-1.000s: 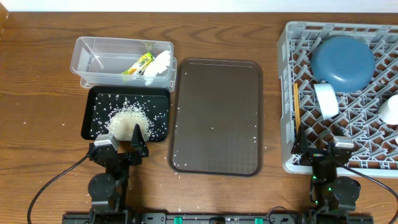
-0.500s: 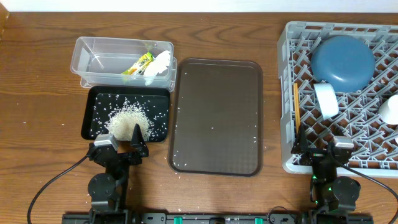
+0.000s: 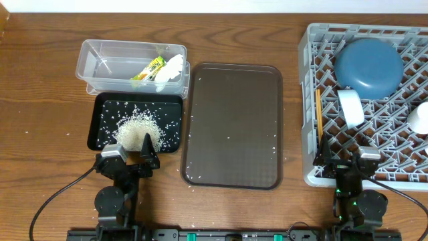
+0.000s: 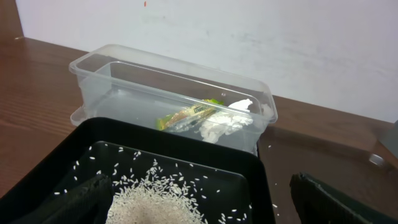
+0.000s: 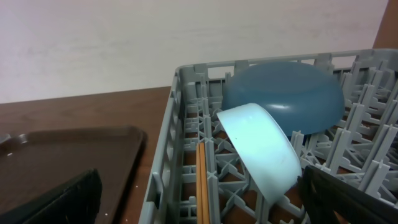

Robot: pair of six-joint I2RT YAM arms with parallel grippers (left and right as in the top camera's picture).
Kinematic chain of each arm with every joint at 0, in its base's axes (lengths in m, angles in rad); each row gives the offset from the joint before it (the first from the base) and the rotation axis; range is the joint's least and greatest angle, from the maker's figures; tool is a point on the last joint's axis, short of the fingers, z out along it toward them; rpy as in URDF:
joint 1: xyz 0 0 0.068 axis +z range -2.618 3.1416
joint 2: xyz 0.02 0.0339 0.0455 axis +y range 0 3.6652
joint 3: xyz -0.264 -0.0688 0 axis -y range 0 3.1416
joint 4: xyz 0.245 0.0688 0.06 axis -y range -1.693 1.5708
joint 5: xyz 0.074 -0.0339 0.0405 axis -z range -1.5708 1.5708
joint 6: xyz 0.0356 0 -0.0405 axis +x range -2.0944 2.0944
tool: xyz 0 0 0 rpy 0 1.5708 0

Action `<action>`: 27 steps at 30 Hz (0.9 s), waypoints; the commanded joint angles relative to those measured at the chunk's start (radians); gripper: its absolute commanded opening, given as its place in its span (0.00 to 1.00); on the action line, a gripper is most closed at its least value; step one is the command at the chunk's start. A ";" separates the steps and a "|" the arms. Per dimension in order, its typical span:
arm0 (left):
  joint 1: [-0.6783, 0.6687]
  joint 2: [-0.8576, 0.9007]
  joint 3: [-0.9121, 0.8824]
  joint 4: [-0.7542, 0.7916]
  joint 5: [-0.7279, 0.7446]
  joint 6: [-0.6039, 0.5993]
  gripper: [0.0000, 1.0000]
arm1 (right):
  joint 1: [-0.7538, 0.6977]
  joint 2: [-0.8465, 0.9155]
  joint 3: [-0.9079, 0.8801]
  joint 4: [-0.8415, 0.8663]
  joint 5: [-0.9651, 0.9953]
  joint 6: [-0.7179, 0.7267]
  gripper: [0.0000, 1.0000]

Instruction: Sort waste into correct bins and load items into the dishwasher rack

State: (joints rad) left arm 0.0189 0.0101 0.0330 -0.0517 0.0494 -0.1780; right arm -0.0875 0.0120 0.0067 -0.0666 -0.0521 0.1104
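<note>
The clear tub [image 3: 100,61] holds the green-and-yellow wrapper [image 3: 148,69] and the white napkin [image 3: 172,69]; both also show in the left wrist view [image 4: 186,116]. The black tray [image 3: 174,110] holds the rice heap [image 3: 138,128]. The grey rack [image 3: 311,100] holds the dark-blue bowl [image 3: 369,65], the light-blue bowl [image 3: 350,107], the chopsticks [image 3: 318,114] and a white cup [image 3: 419,118] at the right edge. My left gripper [image 3: 127,159] is open and empty at the black tray's near edge. My right gripper [image 3: 348,163] is open and empty at the rack's near wall.
A large brown serving tray [image 3: 233,124] lies between the bins and the rack, with a few stray rice grains on it. Scattered grains also lie on the wooden table around the trays.
</note>
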 commanded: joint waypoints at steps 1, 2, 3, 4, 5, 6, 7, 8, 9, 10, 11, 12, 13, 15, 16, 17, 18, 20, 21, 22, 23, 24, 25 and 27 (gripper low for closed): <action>0.004 -0.006 -0.029 -0.014 -0.002 0.024 0.94 | 0.022 -0.006 -0.001 -0.005 0.003 -0.003 0.99; 0.004 -0.006 -0.029 -0.014 -0.001 0.031 0.94 | 0.022 -0.006 -0.001 -0.004 0.003 -0.003 0.99; 0.004 -0.006 -0.029 -0.014 0.002 0.048 0.94 | 0.022 -0.006 -0.001 -0.005 0.003 -0.003 0.99; 0.004 -0.006 -0.029 -0.014 0.013 0.076 0.94 | 0.022 -0.006 -0.001 -0.005 0.003 -0.003 0.99; 0.004 -0.006 -0.029 -0.013 0.024 0.104 0.94 | 0.022 -0.006 -0.001 -0.005 0.003 -0.003 0.99; 0.004 -0.006 -0.029 -0.013 0.035 0.130 0.94 | 0.022 -0.006 -0.001 -0.004 0.003 -0.003 0.99; 0.004 -0.006 -0.029 -0.012 0.041 0.146 0.94 | 0.022 -0.006 -0.001 -0.005 0.003 -0.003 0.99; 0.004 -0.006 -0.029 -0.011 0.041 0.148 0.94 | 0.022 -0.006 -0.001 -0.005 0.003 -0.003 0.99; 0.004 -0.006 -0.029 -0.011 0.041 0.148 0.94 | 0.022 -0.006 -0.001 -0.004 0.003 -0.003 0.99; 0.004 -0.006 -0.029 -0.011 0.043 0.147 0.94 | 0.022 -0.006 -0.001 -0.004 0.003 -0.003 0.99; 0.004 -0.006 -0.029 -0.010 0.045 0.146 0.94 | 0.022 -0.006 -0.001 -0.005 0.003 -0.003 0.99; 0.004 -0.006 -0.029 -0.010 0.047 0.147 0.94 | 0.022 -0.006 -0.001 -0.005 0.003 -0.003 0.99; 0.004 -0.006 -0.029 -0.010 0.046 0.147 0.94 | 0.022 -0.006 -0.001 -0.005 0.003 -0.003 0.99; 0.004 -0.006 -0.029 -0.010 0.047 0.147 0.94 | 0.022 -0.006 -0.001 -0.005 0.003 -0.003 0.99; 0.004 -0.006 -0.029 -0.010 0.047 0.147 0.94 | 0.022 -0.006 -0.001 -0.005 0.003 -0.003 0.99; 0.004 -0.006 -0.029 -0.010 0.047 0.147 0.94 | 0.022 -0.006 -0.001 -0.005 0.003 -0.003 0.99; 0.004 -0.006 -0.029 -0.010 0.047 0.147 0.94 | 0.022 -0.006 -0.001 -0.005 0.003 -0.003 0.99; 0.004 -0.006 -0.029 -0.010 0.046 0.147 0.94 | 0.022 -0.006 -0.001 -0.005 0.003 -0.003 0.99; 0.004 -0.006 -0.029 -0.010 0.047 0.147 0.94 | 0.022 -0.006 -0.001 -0.005 0.003 -0.003 0.99; 0.004 -0.006 -0.029 -0.010 0.047 0.147 0.94 | 0.022 -0.006 -0.001 -0.004 0.003 -0.003 0.99; 0.004 -0.006 -0.029 -0.010 0.047 0.147 0.94 | 0.022 -0.006 -0.001 -0.005 0.003 -0.003 0.99; 0.004 -0.006 -0.029 -0.010 0.047 0.147 0.94 | 0.022 -0.006 -0.001 -0.005 0.003 -0.003 0.99; 0.004 -0.006 -0.029 -0.010 0.047 0.147 0.94 | 0.022 -0.006 -0.001 -0.005 0.003 -0.003 0.99; 0.004 -0.006 -0.029 -0.010 0.047 0.147 0.94 | 0.022 -0.006 -0.001 -0.005 0.003 -0.003 0.99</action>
State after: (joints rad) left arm 0.0189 0.0101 0.0319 -0.0483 0.0757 -0.0475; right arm -0.0875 0.0120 0.0067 -0.0669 -0.0521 0.1104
